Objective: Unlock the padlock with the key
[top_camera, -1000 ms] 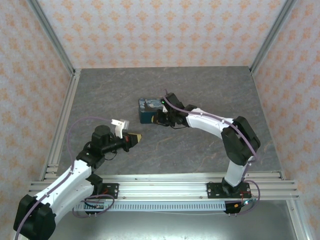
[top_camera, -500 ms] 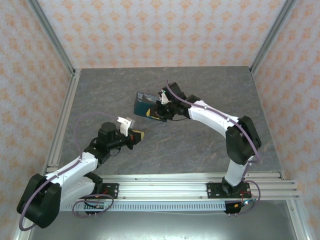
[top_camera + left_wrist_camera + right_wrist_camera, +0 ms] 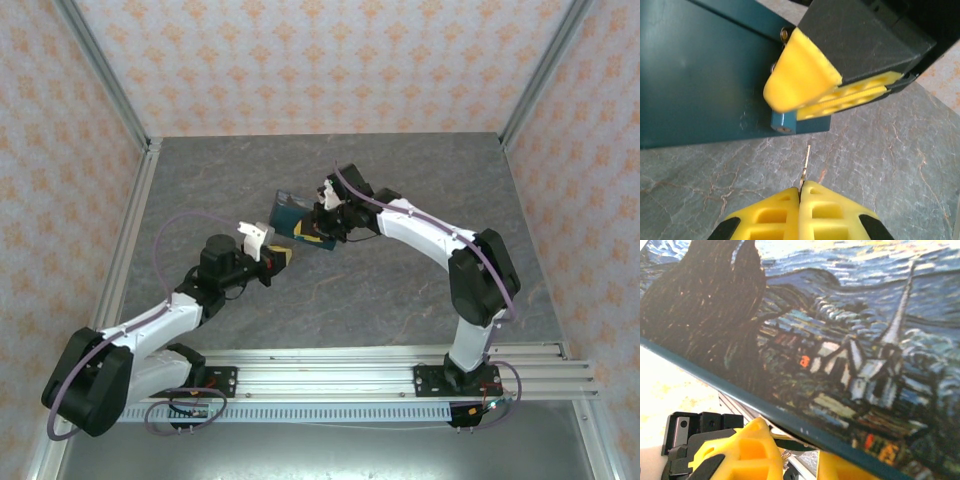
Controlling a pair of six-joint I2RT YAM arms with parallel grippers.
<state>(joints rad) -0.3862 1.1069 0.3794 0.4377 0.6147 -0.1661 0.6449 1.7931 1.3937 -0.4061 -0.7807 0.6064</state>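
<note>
The tiny teal padlock (image 3: pixel 782 121) hangs at the lower edge of the starry-night painted box (image 3: pixel 293 213), its keyhole facing my left wrist camera. My left gripper (image 3: pixel 801 189) is shut on the key (image 3: pixel 806 159). The thin blade points up at the padlock, with a short gap between tip and keyhole. My right gripper (image 3: pixel 320 224) is shut on the padlock, and its yellow fingers (image 3: pixel 802 75) clamp it at the box's edge. In the right wrist view the painted lid (image 3: pixel 840 325) lies close above the right gripper (image 3: pixel 792 440).
The grey marbled table (image 3: pixel 400 290) stretches around both arms. Patterned walls with metal posts (image 3: pixel 105 90) enclose it on three sides. The aluminium base rail (image 3: pixel 330 375) runs along the near edge.
My left gripper has carried the key close to the box. The right gripper turned and tilted the box, then held it still.
</note>
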